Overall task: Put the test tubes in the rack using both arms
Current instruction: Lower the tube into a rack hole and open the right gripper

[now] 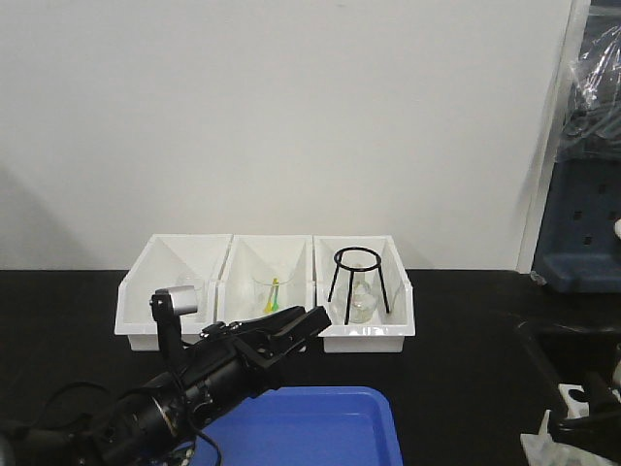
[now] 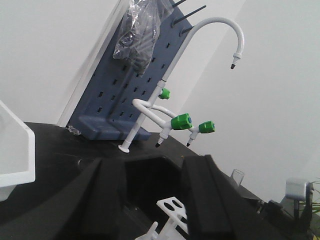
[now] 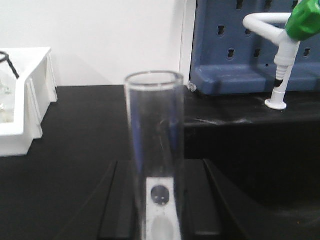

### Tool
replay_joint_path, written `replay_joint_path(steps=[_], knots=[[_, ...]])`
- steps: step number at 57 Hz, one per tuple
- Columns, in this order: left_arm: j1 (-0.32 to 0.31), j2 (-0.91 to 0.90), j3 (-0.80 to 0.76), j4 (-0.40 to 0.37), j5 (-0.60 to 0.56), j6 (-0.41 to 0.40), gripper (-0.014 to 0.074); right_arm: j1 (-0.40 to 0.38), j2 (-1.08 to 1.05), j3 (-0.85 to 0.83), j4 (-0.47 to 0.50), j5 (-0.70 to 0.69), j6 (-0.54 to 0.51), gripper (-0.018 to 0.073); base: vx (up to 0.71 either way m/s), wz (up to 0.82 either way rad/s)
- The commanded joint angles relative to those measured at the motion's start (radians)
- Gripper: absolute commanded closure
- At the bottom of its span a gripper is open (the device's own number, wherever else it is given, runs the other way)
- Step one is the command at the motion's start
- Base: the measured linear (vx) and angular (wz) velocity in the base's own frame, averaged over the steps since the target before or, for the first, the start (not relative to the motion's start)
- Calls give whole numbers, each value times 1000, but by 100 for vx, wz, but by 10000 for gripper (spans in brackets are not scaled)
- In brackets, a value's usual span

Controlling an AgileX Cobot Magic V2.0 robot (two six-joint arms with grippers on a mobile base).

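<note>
My right gripper (image 3: 157,167) is shut on an upright clear test tube (image 3: 154,125), one black finger on each side of it. Through the tube's lower part I see the white rack (image 3: 161,200) with a round hole, just below and beyond. My left gripper (image 2: 152,165) is open wide and empty, raised above the bench, its fingers framing the rack (image 2: 172,207) farther off. The tube's rim (image 2: 237,176) shows past its right finger. In the front view the left gripper (image 1: 312,325) hovers before the bins. The rack (image 1: 574,406) and right arm sit at the dim lower right.
Three white bins (image 1: 267,335) stand at the back: a beaker (image 1: 274,294) in the middle one, a black tripod ring (image 1: 359,282) over a flask in the right one. A blue tray (image 1: 320,427) lies in front. A sink, a white faucet (image 2: 175,120) and a blue pegboard (image 2: 135,95) stand on the right.
</note>
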Motion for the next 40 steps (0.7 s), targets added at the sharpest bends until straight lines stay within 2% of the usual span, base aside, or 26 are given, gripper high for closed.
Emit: replay_joint_path(steps=[1,9,21,32,40], knots=[[-1,-48,-27,-33,-74,-7,185,-5,-14,19,-23,-139,3,566,0,0],[-1,-48,-27,-33,-74,-7,185,-5,8,72,-23,-239,-6,566,0,0],[-1,-48,-27,-33,-74,-7,185,-5,49,81,-22,-263,-93,559,0,0],[-1,-48,-27,-33,-74,-7,185,-5,56,82,-21,-251,-61,530,0,0],[-1,-48,-27,-33,-74,-7,185,-5,56,82,-20,-246,-11,465,0,0]])
